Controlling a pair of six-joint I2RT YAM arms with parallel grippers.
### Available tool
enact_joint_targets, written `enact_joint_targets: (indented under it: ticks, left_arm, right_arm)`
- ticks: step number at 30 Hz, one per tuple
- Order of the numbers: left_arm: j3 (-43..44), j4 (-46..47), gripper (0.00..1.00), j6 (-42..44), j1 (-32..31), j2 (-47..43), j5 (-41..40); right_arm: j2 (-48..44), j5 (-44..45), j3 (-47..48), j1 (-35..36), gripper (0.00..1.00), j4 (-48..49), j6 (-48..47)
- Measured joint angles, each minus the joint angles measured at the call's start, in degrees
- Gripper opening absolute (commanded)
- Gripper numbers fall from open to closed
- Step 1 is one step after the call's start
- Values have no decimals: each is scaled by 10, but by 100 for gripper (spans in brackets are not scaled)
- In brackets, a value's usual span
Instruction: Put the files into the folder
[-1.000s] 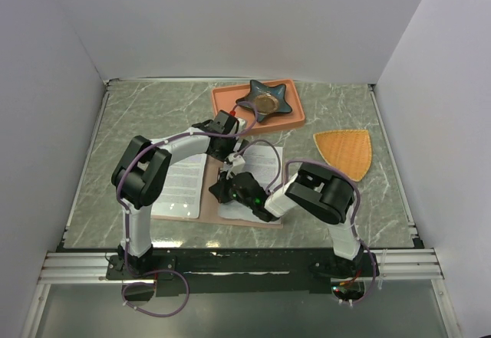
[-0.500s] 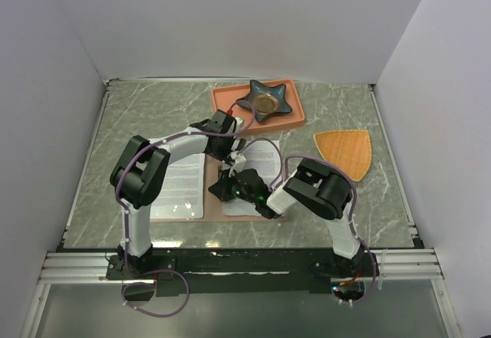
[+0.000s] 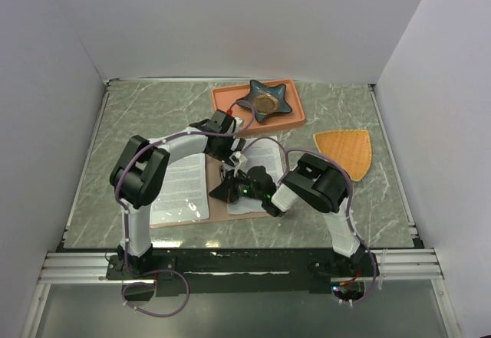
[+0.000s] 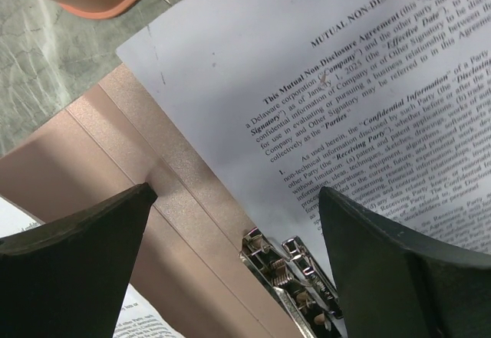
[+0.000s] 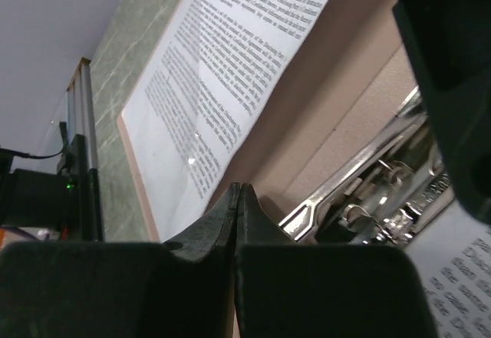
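The folder (image 3: 218, 209) lies open and flat on the table, pinkish-brown, with a silver clip (image 4: 288, 265) at its spine. One of the files (image 3: 181, 188) rests on its left half. Another printed sheet (image 3: 265, 154) lies askew on the right half. My left gripper (image 3: 232, 154) hovers open just above the spine, its fingers either side of the clip and the sheet's edge (image 4: 345, 85). My right gripper (image 5: 239, 192) is shut with nothing in it, its tip low on the folder beside the clip (image 5: 368, 192).
A salmon-orange tray (image 3: 230, 96) at the back holds a dark star-shaped dish (image 3: 265, 100). An orange fan-shaped mat (image 3: 345, 152) lies to the right. White walls enclose the table on three sides.
The right arm's forearm has swung toward the back, and the right-hand sheet has slid and turned toward the back. The left arm has hardly moved.
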Motion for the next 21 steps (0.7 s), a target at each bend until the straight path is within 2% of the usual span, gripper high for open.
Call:
enact_joint_targets:
  ticks: [16, 21]
  left_arm:
    - [-7, -16, 98, 0, 6, -9, 3]
    - [-7, -26, 99, 0, 13, -14, 16]
  right_arm:
    - [-79, -57, 66, -38, 6, -114, 9]
    - [-141, -55, 77, -38, 17, -171, -10]
